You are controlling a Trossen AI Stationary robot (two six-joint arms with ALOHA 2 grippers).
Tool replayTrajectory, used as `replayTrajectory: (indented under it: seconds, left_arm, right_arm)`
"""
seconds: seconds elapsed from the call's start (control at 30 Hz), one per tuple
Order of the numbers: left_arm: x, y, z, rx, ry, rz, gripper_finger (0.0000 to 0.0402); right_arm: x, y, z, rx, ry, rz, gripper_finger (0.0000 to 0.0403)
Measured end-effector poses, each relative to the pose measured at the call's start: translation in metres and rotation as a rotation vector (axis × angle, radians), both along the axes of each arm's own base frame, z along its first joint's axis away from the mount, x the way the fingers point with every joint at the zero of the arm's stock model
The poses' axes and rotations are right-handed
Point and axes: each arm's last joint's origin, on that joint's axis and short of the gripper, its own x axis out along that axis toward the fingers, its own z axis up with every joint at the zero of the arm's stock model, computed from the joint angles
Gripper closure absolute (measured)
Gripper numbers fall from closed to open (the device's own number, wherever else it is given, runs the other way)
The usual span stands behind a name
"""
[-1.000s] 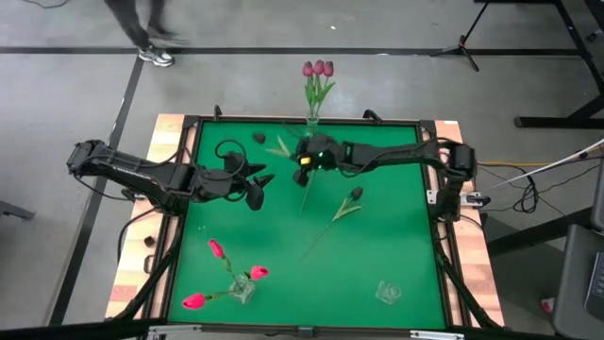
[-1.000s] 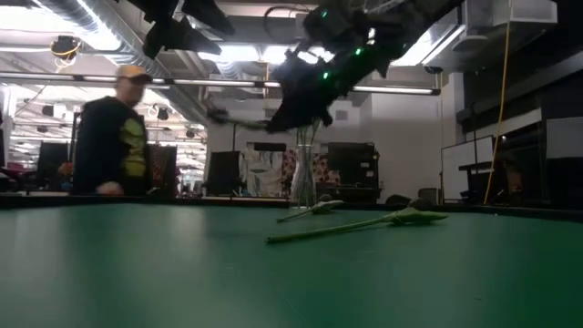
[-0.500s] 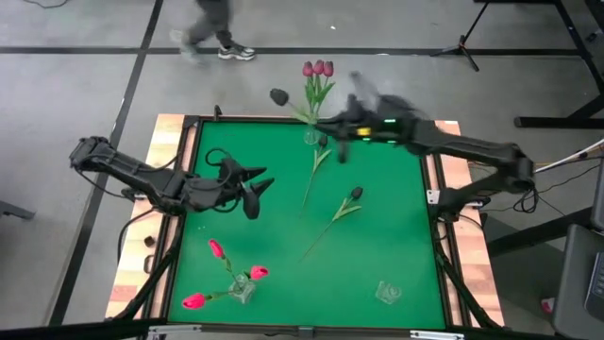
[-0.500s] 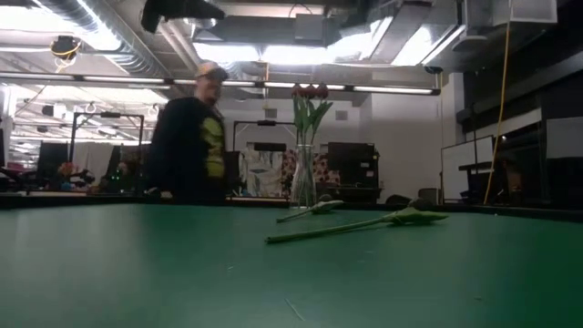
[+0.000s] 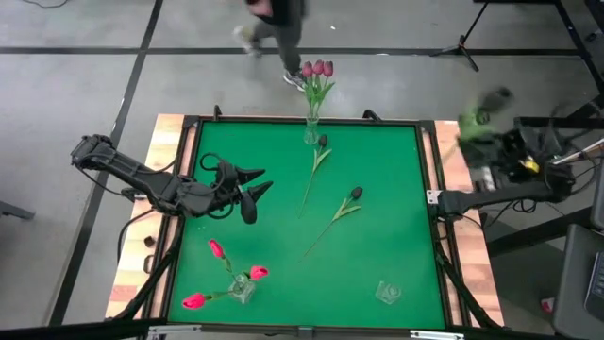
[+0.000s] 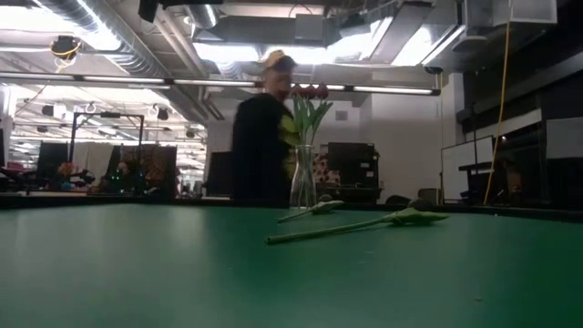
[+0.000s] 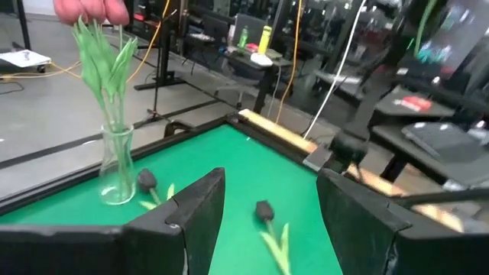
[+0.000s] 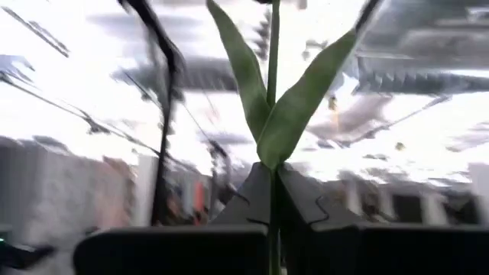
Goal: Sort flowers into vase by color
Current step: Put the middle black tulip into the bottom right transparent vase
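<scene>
Left tool (image 5: 253, 189) agape over table, right tool (image 8: 273, 200) clamped off-table

I see a person (image 6: 264, 128) walking behind my green tabletop (image 5: 377, 198), on the grey floor (image 5: 75, 94).

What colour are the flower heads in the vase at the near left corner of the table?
Bright pink-red heads, in the small glass vase; the high view shows them best.
</scene>
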Motion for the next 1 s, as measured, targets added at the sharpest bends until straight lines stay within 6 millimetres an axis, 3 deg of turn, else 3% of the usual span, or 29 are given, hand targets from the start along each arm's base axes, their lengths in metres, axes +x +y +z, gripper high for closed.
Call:
replayTrajectory:
  seconds: [0.17, 0.33, 0.53, 0.87, 1.0]
  left_arm:
    - [0.007, -0.003, 0.001, -0.014, -0.049, 0.001, 0.0196]
    - [0.017, -0.007, -0.005, -0.018, -0.058, 0.001, 0.0196]
    - [0.027, -0.011, -0.01, -0.026, -0.076, 0.0, 0.0196]
    - [0.031, -0.013, -0.011, -0.045, -0.093, -0.039, 0.0196]
    - [0.031, -0.013, -0.011, -0.045, -0.094, -0.039, 0.0196]
  right_arm:
    - [-0.012, 0.004, -0.048, 0.056, -0.108, 0.078, 0.0399]
    - [-0.002, 0.012, -0.087, 0.081, -0.163, 0.18, 0.0399]
    - [0.01, 0.027, -0.119, 0.123, -0.119, 0.333, 0.04]
    - [0.03, 0.068, -0.144, 0.099, 0.111, 0.563, 0.0398]
    - [0.037, 0.088, -0.151, 0.011, 0.139, 0.53, 0.0399]
